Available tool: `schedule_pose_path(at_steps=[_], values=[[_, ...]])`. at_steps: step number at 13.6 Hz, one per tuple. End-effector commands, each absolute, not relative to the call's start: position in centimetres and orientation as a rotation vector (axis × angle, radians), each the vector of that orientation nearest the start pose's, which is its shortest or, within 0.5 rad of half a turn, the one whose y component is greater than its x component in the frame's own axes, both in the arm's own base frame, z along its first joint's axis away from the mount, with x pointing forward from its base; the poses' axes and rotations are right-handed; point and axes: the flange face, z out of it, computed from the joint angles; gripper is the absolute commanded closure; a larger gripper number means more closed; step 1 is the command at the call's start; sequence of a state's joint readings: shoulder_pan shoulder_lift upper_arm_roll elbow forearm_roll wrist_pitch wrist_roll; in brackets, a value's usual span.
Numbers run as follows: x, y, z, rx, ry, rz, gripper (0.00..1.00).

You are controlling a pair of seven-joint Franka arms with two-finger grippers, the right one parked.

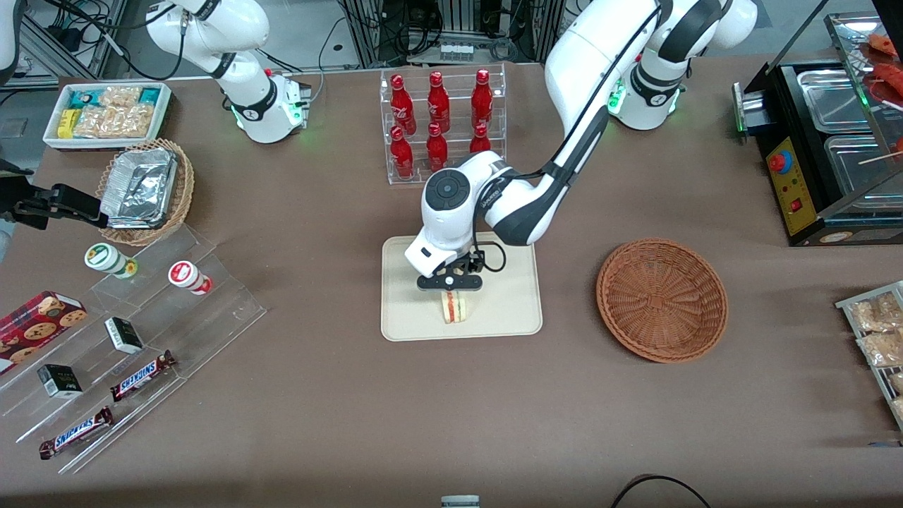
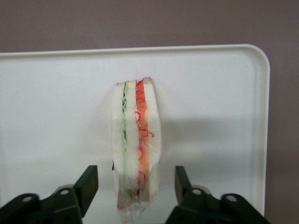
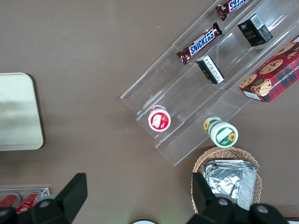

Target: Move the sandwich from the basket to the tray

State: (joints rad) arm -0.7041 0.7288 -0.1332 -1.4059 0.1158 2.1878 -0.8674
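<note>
1. The sandwich (image 1: pixel 455 307) is seen standing on its edge on the tray (image 1: pixel 508 310), near the middle of the worktop; the basket (image 1: pixel 662 299) is left empty, toward the working arm's end.
2. The gripper (image 1: pixel 449 283) is held just above the sandwich.
3. In the wrist view, the fingers (image 2: pixel 87 183) are shown spread, with gaps on both sides of the sandwich (image 2: pixel 136 144); only the withdrawal seems left.

The working arm (image 1: pixel 600 106) is glossy white with rounded shells and black bands at its joints. A dark grey round cap with a ring marking sits on its wrist housing (image 1: pixel 451 212). Green lights glow at its base (image 1: pixel 645 102). A thin black cable loops beside the hand (image 1: pixel 451 293), which is matt black with angular fingers (image 2: pixel 88 184) and small screw holes.
</note>
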Motion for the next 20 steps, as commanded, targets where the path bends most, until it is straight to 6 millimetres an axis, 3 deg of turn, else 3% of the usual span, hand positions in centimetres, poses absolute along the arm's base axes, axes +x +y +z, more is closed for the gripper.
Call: schedule_pose_path(at_steps=[1, 4, 5, 7, 8, 9, 13, 15, 20], values=[[51.3, -51.8, 34.5, -3.176, -0.044, -0.118, 0.0], [52.7, -48.1, 42.1, -3.179, -0.31, -0.18, 0.0], [54.0, -45.4, 44.3, -3.161, -0.382, -0.189, 0.0], [54.1, -41.6, 48.6, -3.119, -0.436, -0.169, 0.0], [54.8, -38.2, 50.5, -3.101, -0.467, -0.167, 0.0], [54.1, -36.1, 52.3, -3.095, -0.406, -0.157, 0.0], [53.5, -26.4, 56.3, -3.055, -0.284, -0.11, 0.0], [53.2, -22.8, 57.4, -3.048, -0.192, -0.038, 0.0], [53.8, -10.4, 61.3, -3.093, 0.009, 0.043, 0.0]])
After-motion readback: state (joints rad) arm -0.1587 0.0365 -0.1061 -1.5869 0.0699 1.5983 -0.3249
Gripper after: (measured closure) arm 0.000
